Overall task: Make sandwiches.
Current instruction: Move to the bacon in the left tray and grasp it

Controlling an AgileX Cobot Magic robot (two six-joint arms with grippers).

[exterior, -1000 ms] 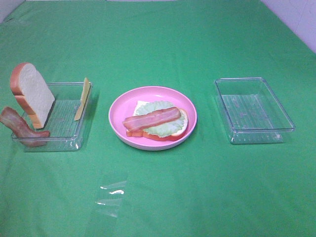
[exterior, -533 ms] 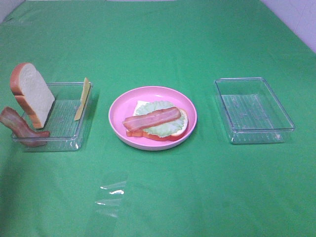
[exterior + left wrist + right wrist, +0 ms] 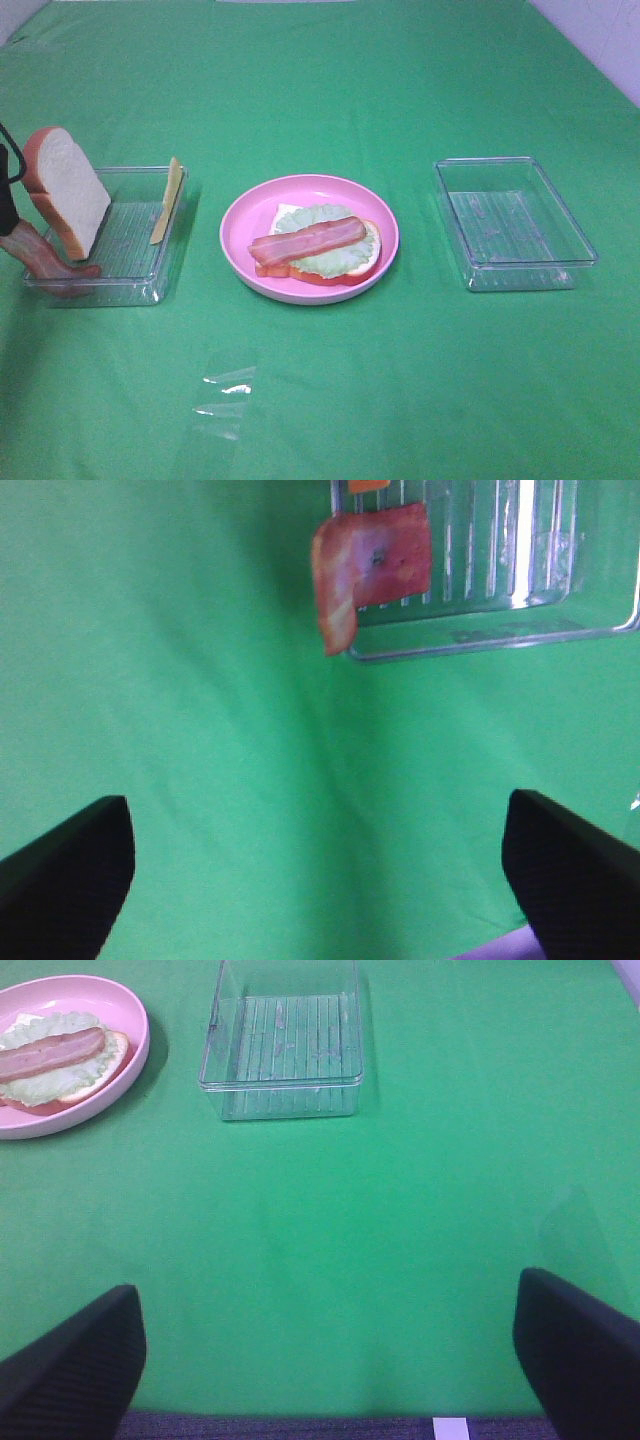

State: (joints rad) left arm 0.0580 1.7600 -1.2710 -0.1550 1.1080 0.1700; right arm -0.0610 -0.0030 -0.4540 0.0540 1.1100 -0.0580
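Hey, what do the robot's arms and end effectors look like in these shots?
The left end effector has two black, wedge-shaped fingers with a fine dotted texture. The right end effector looks the same, with matching black textured fingers. The high view shows only a sliver of the left arm at the edge: black, with a thin black cable looping off it. No markings are visible.

Looks down on green cloth (image 3: 230, 760) and part of a clear ribbed tray (image 3: 500, 640). Finds a reddish-brown bacon strip (image 3: 375, 565) draped over the tray's rim at one corner, partly inside, its end hanging outside. Glimpses an orange scrap (image 3: 368, 484) inside the tray just beyond the bacon, cut off. Shows the left gripper (image 3: 318, 820) well apart from the tray, black fingertips (image 3: 70, 870) spread wide, only cloth between them.
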